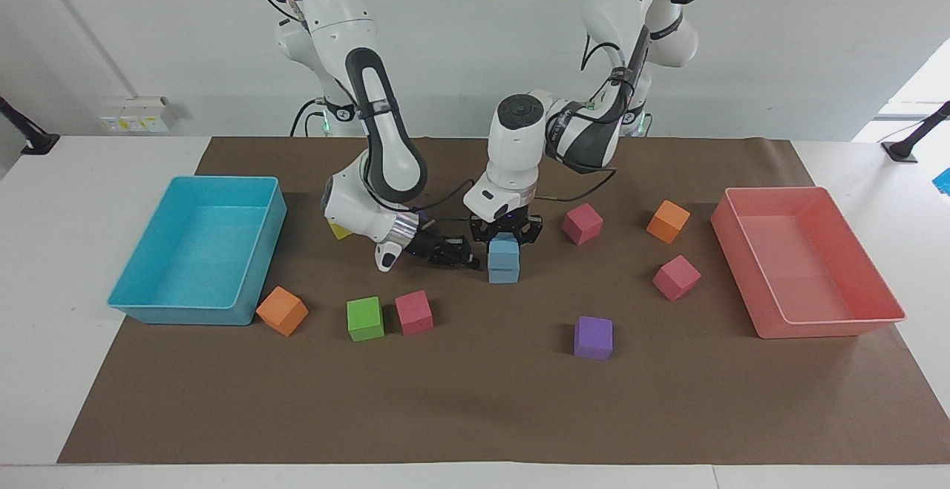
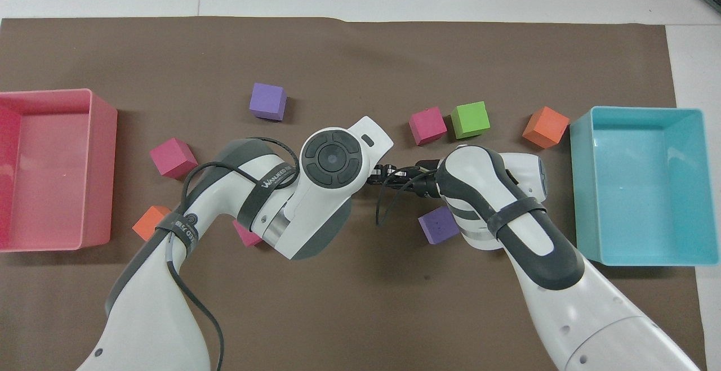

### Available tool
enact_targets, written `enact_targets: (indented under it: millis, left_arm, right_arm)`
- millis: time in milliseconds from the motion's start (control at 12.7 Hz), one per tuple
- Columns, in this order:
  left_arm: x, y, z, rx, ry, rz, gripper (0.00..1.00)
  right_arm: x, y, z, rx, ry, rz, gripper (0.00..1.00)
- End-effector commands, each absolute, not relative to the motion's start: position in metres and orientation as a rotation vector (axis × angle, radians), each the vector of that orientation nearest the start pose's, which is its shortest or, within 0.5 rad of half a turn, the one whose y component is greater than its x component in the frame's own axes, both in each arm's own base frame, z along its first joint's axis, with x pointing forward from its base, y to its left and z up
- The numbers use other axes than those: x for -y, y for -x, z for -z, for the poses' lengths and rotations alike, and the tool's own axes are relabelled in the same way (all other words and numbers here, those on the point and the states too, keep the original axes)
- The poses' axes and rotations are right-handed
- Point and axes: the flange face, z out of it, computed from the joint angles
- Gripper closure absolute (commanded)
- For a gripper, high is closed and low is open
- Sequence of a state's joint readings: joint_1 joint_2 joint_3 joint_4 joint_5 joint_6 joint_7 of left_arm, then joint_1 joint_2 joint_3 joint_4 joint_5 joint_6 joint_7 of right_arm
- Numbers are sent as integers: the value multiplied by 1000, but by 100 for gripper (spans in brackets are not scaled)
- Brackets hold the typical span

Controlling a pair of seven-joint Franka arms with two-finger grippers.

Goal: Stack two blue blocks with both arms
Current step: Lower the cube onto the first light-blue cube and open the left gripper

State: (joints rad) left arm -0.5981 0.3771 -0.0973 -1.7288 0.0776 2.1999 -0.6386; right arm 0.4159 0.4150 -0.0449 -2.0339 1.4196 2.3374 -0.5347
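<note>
Facing view: blue blocks (image 1: 504, 260) stacked squarely, pale foam.

The left arm's dark straps bear pale lettering (not clearly readable); nothing else carries text.

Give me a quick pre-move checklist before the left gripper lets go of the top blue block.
1. Top blue block sits on the bottom blue block: ok, edges line up in the facing view.
2. Left gripper shut on the top blue block: ok.
3. Right gripper shut, holding nothing, low beside the stack: ok.
4. Right gripper touching the stack: cannot tell.
5. Stack square as seen from above: cannot tell, the left arm covers it.
6. Room straight up for the left gripper's retreat: ok, nothing above it.
</note>
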Motion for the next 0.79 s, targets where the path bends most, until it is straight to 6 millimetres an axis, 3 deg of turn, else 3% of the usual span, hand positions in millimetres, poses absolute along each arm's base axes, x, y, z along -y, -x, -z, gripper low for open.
enact_targets:
  millis: [0, 708]
  left_arm:
    - [417, -505, -371, -133, 3159, 120, 55]
    - [415, -505, -370, -111, 3152, 104, 54]
  right_arm:
    - [-231, -549, -237, -234, 2215, 23, 100]
    - [-231, -549, -237, -234, 2216, 25, 100]
